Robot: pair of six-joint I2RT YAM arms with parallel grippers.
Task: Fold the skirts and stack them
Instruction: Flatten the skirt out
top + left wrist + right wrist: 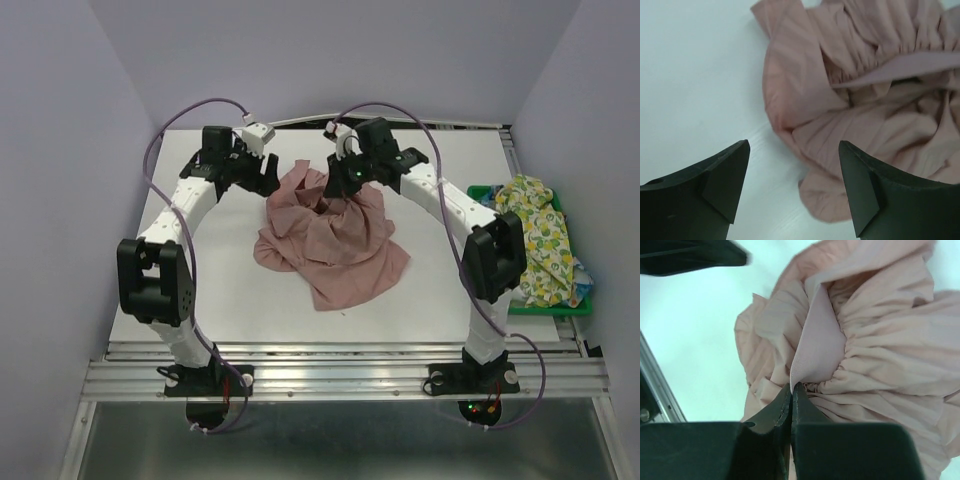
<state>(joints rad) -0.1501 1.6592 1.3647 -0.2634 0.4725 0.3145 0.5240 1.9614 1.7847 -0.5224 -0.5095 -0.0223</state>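
**Pink skirt** (335,245): one. It lies in a crumpled heap at the middle of the tabletop (240,300). The near hem spreads flat toward the arm bases and the far part is bunched up. No fold lines show. The gathered waistband (817,337) is turned upward at the far side of the heap.

**Right end effector** (791,389): closed. It pinches an edge of the waistband between its fingertips, at the far middle of the heap.

**Left end effector** (795,187): open, with the jaws spread wide and nothing between them. It sits over bare tabletop just beside the far left edge of the pink skirt. One finger overlaps the cloth margin in the wrist view, and whether it touches cannot be told.

**Green bin** (583,300): one, at the right edge of the tabletop, well apart from the pink skirt.

**Lemon-print garment** (535,235): crumpled in the green bin and spilling over its rim. It is judged to be a further skirt awaiting its turn.

**Progress (judgement):** early.
- Done: one grasp is taken on the waistband. Nothing is folded, and no stack is visible anywhere.
- Left for the pink skirt: a second grasp by the left end effector, spreading it flat, folding it and setting it down.
- Left after that: the same steps for the bin's contents, laid on top.
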